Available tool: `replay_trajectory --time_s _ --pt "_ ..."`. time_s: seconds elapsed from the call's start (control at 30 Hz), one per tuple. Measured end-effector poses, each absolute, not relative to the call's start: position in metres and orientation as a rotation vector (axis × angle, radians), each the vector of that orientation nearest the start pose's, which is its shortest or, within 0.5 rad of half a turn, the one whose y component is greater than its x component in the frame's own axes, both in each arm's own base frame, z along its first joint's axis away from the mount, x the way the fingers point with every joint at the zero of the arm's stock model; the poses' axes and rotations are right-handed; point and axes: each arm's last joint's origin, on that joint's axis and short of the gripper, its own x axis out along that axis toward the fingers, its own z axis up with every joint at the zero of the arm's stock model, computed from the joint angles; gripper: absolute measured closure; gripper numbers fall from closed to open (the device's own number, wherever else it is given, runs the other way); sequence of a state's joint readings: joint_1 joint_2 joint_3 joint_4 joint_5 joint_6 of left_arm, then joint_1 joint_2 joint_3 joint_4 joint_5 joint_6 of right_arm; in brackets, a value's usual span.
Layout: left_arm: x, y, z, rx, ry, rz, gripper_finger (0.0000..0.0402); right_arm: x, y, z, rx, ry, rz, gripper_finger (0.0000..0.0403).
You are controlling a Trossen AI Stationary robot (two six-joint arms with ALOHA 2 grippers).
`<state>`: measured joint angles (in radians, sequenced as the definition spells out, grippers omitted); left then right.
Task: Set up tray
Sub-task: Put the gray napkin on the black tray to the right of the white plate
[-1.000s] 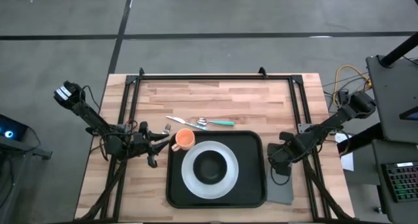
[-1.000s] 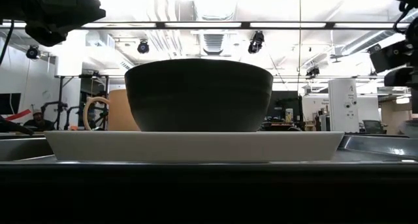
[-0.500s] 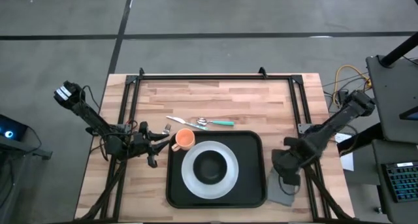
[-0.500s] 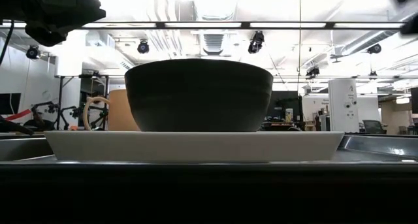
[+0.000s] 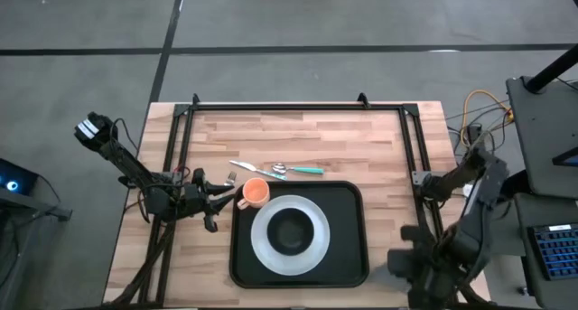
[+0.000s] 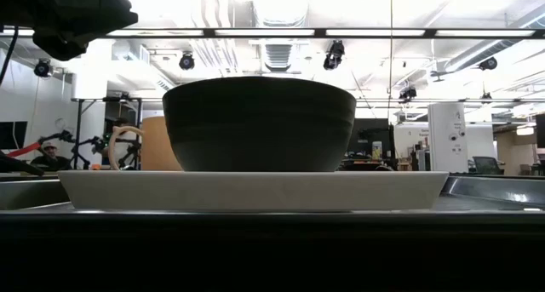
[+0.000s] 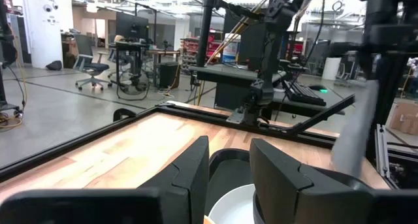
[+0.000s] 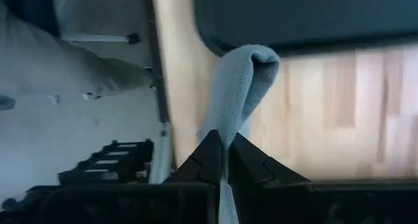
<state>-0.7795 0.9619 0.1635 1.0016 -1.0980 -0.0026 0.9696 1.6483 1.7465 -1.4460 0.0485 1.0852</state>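
The black tray (image 5: 354,256) lies at the table's near middle. It carries a white plate (image 5: 262,242) with a black bowl (image 5: 289,230), and an orange cup (image 5: 254,193) stands at its far left corner. My left gripper (image 5: 233,194) points level at the cup from the left. Its fingers (image 7: 196,178) stand a little apart with nothing between them. My right gripper (image 5: 417,276) is raised off the tray's near right corner, pointing down, shut on a grey napkin (image 8: 245,87). The left wrist view shows that napkin (image 7: 356,132) hanging. My right gripper pinches the grey napkin (image 8: 225,142) between its two fingers from above, pointing down. The cloth hangs slack below the fingers, doubled over at a rounded fold (image 8: 258,61). It is lifted clear of the table.
A fork, a knife and a teal-handled spoon (image 5: 275,170) lie on the wood just beyond the tray. Black frame rails (image 5: 289,107) run along the table's far, left and right sides. Bare wood (image 5: 298,134) fills the far half.
My right gripper has risen from the table at the tray's right and swung toward the near right corner, staying shut. The grey napkin that lay flat there has come up with it and now hangs clear of the table.
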Motion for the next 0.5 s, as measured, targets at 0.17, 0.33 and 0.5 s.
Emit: replay_trajectory --time_s 0.17,0.33,0.5 --pt "0.133 -0.096 0.203 -0.167 -0.121 0.317 0.0308 0.196 0.27 0.368 0.129 1.356 0.153 0.0395" --pt "0.133 -0.096 0.203 -0.171 -0.121 0.317 0.0308 0.216 0.274 0.376 -0.082 1.276 0.195 0.0395" --pt "0.133 -0.096 0.202 -0.184 -0.123 0.316 0.0308 0.241 0.256 0.366 -0.206 1.284 0.175 0.0395"
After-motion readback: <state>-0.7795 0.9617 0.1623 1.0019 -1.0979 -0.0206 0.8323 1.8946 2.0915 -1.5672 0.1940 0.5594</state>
